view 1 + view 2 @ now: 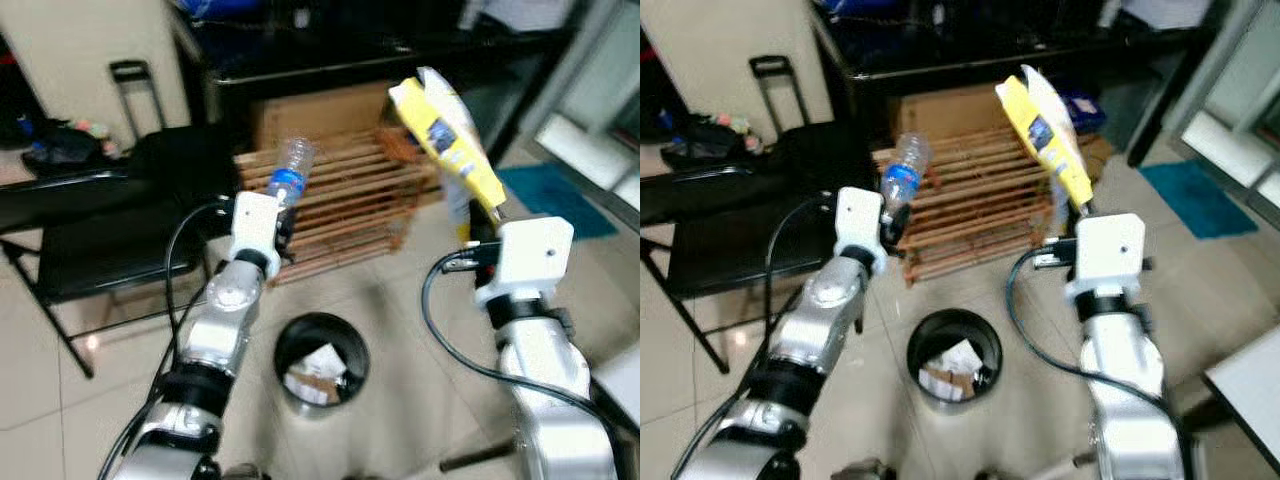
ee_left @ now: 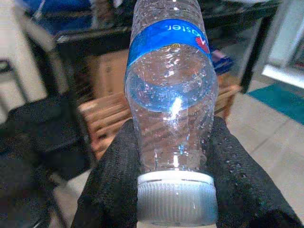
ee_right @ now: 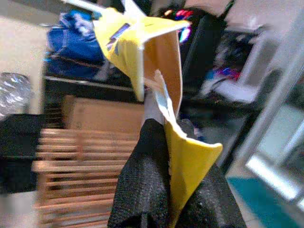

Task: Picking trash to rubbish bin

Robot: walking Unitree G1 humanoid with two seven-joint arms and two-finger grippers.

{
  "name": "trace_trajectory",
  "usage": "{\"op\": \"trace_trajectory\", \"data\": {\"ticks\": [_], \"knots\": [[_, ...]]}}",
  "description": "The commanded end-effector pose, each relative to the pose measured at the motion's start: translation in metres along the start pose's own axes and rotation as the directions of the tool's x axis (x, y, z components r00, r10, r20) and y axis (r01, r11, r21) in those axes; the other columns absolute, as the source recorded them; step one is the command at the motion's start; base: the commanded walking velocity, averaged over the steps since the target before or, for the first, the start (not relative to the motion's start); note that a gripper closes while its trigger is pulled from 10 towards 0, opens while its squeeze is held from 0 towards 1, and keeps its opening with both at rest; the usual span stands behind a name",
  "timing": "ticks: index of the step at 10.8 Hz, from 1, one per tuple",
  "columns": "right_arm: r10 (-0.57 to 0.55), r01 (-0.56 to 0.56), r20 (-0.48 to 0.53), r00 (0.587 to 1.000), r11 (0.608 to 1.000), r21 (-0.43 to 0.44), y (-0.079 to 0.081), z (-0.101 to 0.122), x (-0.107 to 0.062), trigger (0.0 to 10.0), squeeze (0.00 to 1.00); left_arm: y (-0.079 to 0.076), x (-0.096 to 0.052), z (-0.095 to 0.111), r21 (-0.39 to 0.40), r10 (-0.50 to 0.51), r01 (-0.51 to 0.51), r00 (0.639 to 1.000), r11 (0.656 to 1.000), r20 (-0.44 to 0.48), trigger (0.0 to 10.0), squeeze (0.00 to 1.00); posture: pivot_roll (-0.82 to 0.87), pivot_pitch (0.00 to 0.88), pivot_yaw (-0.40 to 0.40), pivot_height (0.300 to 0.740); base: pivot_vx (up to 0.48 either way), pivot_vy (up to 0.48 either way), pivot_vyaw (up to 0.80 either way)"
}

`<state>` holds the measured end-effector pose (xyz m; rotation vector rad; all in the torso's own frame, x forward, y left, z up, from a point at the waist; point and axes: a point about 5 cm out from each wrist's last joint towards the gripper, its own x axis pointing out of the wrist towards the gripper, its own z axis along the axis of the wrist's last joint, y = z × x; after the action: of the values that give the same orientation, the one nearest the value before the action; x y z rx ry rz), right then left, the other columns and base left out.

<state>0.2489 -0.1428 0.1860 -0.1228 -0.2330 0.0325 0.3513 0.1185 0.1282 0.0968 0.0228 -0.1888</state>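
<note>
Left tool [image 1: 283, 213] grips one plastic bottle [image 1: 290, 170]; right tool [image 1: 480, 228] pinches one yellow packet [image 1: 446, 135] above one bin [image 1: 321, 360]

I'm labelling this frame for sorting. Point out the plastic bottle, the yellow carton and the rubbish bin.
plastic bottle [image 1: 288, 176]: left eye view, on its blue label.
yellow carton [image 1: 468, 155]: left eye view, on its yellow side.
rubbish bin [image 1: 285, 345]: left eye view, on its black rim.
</note>
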Motion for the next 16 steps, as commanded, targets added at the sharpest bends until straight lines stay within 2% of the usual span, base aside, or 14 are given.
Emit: {"op": "trace_trajectory", "data": {"ticks": [1, 2, 3, 4, 5, 7, 9, 13, 16], "knots": [[-0.029, 0.029, -0.025, 0.999, 0.999, 0.014, -0.007, -0.004, -0.002, 10.0, 0.00, -0.004, -0.001, -0.006, -0.019, -0.007, 0.007, 1.000, 1.000, -0.016, 10.0, 0.00, 0.15, 0.142, -0.073, 0.740, 0.000, 0.000, 0.00], [-0.124, 0.141, -0.097, 0.988, 0.970, 0.199, -0.016, -0.017, -0.004, 10.0, 0.00, -0.006, -0.002, -0.003, -0.035, -0.003, 0.005, 0.998, 0.999, 0.056, 10.0, 0.00, 0.15, 0.150, -0.077, 0.740, 0.000, 0.000, 0.00], [-0.166, 0.202, -0.145, 0.975, 0.938, 0.281, -0.020, -0.025, -0.007, 10.0, 0.00, -0.003, -0.003, -0.007, -0.046, 0.036, -0.033, 0.998, 0.998, 0.054, 10.0, 0.00, 0.15, 0.152, -0.076, 0.740, 0.000, 0.000, 0.00], [-0.162, 0.199, -0.152, 0.975, 0.943, 0.266, -0.020, -0.028, -0.009, 10.0, 0.00, -0.002, -0.003, -0.015, -0.103, 0.057, -0.056, 0.998, 0.993, 0.009, 10.0, 0.00, 0.14, 0.155, -0.073, 0.740, 0.000, 0.000, 0.00], [-0.162, 0.201, -0.164, 0.973, 0.945, 0.258, -0.018, -0.029, -0.011, 10.0, 0.00, -0.004, -0.004, -0.018, -0.119, 0.040, -0.040, 0.999, 0.992, -0.004, 10.0, 0.00, 0.13, 0.160, -0.069, 0.740, 0.000, 0.000, 0.00], [-0.176, 0.216, -0.174, 0.969, 0.944, 0.250, -0.017, -0.030, -0.019, 10.0, 0.00, -0.006, -0.007, -0.027, -0.070, 0.032, -0.034, 0.999, 0.997, -0.028, 10.0, 0.00, 0.11, 0.197, -0.067, 0.740, 0.000, 0.000, 0.00], [-0.204, 0.242, -0.178, 0.963, 0.944, 0.226, -0.019, -0.026, -0.033, 10.0, 0.00, -0.019, -0.010, -0.038, -0.045, -0.039, 0.037, 0.997, 0.998, -0.060, 10.0, 0.00, 0.06, 0.254, -0.081, 0.740, 0.000, 0.000, 0.00], [-0.253, 0.286, -0.202, 0.946, 0.945, 0.160, -0.027, -0.010, -0.062, 10.0, 0.00, -0.034, -0.013, -0.066, -0.040, -0.062, 0.056, 0.982, 0.998, -0.178, 10.0, 0.00, -0.10, 0.302, -0.108, 0.740, 0.000, 0.000, 0.00], [-0.284, 0.315, -0.220, 0.933, 0.941, 0.122, -0.038, -0.002, -0.079, 10.0, 0.00, -0.044, -0.012, -0.075, -0.041, -0.062, 0.055, 0.973, 0.998, -0.221, 10.0, 0.00, -0.16, 0.318, -0.131, 0.740, 0.000, 0.000, 0.00]]}}
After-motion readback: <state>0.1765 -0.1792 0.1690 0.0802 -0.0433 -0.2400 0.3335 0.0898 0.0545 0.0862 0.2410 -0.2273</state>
